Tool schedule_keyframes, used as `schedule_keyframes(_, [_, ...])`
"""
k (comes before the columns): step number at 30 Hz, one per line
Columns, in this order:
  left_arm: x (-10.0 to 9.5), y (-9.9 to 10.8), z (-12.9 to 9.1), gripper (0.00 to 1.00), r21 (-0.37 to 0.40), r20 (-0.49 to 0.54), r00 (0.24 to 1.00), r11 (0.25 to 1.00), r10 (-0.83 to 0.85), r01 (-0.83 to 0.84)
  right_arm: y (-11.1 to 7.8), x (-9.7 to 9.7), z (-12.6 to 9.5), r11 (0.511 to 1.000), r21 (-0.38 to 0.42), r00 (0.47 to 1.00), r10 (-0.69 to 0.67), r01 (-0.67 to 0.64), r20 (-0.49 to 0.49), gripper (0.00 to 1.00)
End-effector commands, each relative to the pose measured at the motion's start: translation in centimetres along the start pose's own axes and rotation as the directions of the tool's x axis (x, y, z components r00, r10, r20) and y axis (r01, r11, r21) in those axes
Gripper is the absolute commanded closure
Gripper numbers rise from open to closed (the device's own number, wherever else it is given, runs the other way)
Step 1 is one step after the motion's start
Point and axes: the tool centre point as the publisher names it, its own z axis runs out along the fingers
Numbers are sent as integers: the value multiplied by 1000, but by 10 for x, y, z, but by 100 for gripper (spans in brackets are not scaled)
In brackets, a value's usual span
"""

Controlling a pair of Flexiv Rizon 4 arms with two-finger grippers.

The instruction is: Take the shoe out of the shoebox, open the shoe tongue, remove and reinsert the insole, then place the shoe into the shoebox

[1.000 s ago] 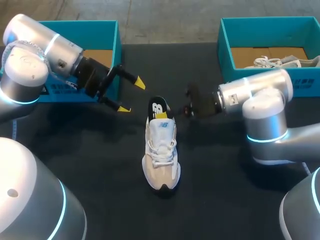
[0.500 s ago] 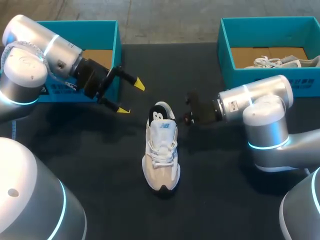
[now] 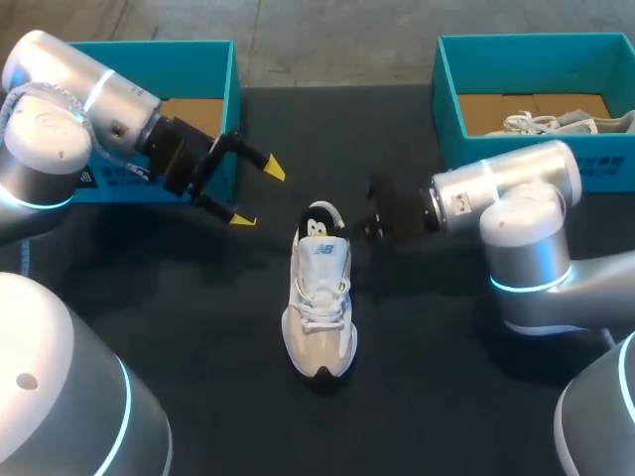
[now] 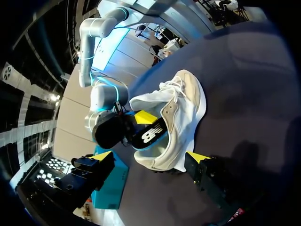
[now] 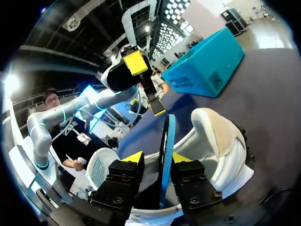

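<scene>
Our right gripper [image 5: 157,158] was partly open around the insole [image 3: 317,224], edge-on betw. its yellow tips, at the heel of the white shoe [image 3: 319,297] lying mid-table. Our left gripper [image 3: 260,192] hung spread & empty, apart from the shoe, near the left shoebox [image 3: 149,46]. Risk, we judged: w/ nothing bracing the shoe, tugging could drag it or buckle the insole. The right shoebox [image 3: 446,99] held another shoe [image 3: 556,122]; neither blocked us.
</scene>
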Motion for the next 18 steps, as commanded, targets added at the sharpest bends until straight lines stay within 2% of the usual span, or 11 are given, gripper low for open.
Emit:
schedule_keyframes(1, [1, -2, -1, 0, -2, 1, 1000, 1000, 2, -2, 8, 3, -4, 1000, 4, 1000, -6, 5, 9, 64])
schedule_keyframes(6, [1, -2, -2, 0, -5, 2, 1000, 1000, 1, -1, 18, 1, -7, 1000, 6, 1000, -27, 27, 13, 65])
schedule_keyframes(10, [1, -3, -2, 0, -8, 0, 1000, 1000, -1, 1, 22, -4, -7, 999, 13, 999, -37, 36, 9, 69])
schedule_keyframes(13, [1, -3, -2, 0, -11, -2, 1000, 1000, -3, 3, 25, -6, -6, 999, 20, 999, -40, 39, 2, 85])
schedule_keyframes(14, [1, -3, -3, 0, -12, -2, 1000, 1000, -4, 4, 25, -7, -6, 999, 25, 999, -37, 37, -4, 96])
schedule_keyframes(15, [1, -3, -2, 0, -13, -2, 1000, 1000, -5, 5, 24, -7, -5, 999, 30, 999, -35, 36, -10, 100])
schedule_keyframes(18, [1, -4, -2, 0, -15, -2, 1000, 1000, -7, 7, 22, -8, -3, 999, 40, 999, -31, 32, -20, 100])
